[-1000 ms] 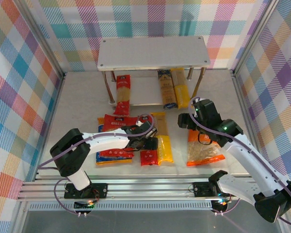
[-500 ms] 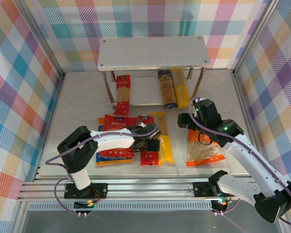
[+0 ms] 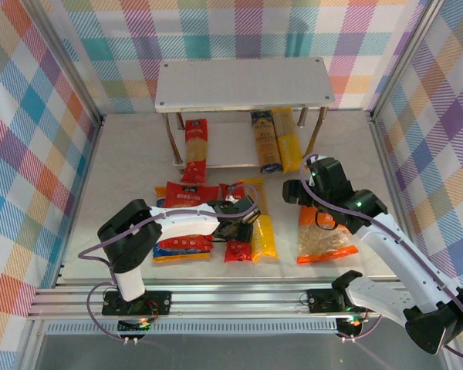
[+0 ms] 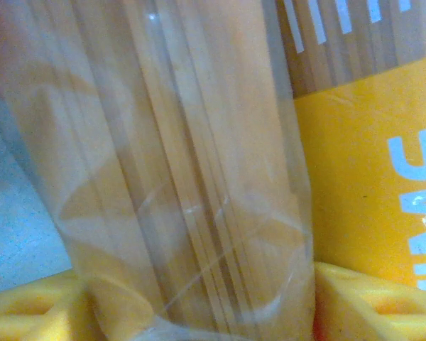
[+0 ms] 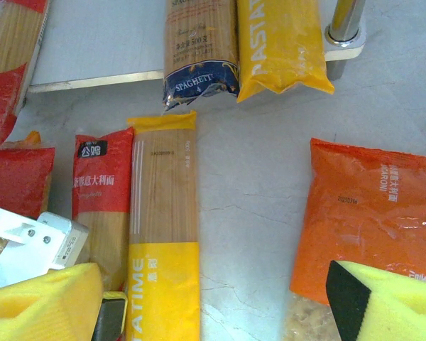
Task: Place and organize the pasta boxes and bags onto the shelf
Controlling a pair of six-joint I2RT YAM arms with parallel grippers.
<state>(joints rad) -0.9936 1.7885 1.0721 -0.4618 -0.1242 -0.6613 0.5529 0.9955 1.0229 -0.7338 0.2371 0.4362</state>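
Observation:
My left gripper [image 3: 238,229] sits low over a red slim pasta box [image 3: 237,250] lying on the table, and its yellow pads [image 4: 378,307] press both sides of the box's clear window [image 4: 184,177]. A yellow pasta box [image 3: 259,231] lies right beside it. My right gripper [image 3: 316,190] hangs open over bare table [image 5: 255,213], between the yellow box [image 5: 163,234] and the orange bag [image 5: 369,213]. The shelf [image 3: 239,85] stands at the back. Its lower board holds a red box [image 3: 195,145], a dark blue box [image 3: 265,139] and a yellow box [image 3: 287,139].
A red bag [image 3: 187,193] and a blue-and-orange bag [image 3: 179,248] lie left of the gripped box, partly under my left arm. Metal shelf legs [image 5: 343,25] stand by the packs' ends. Checked walls close off both sides, and a rail runs along the near edge.
My left gripper has narrowed its jaws onto the red box, and its arm has shifted slightly right. The right arm has not moved.

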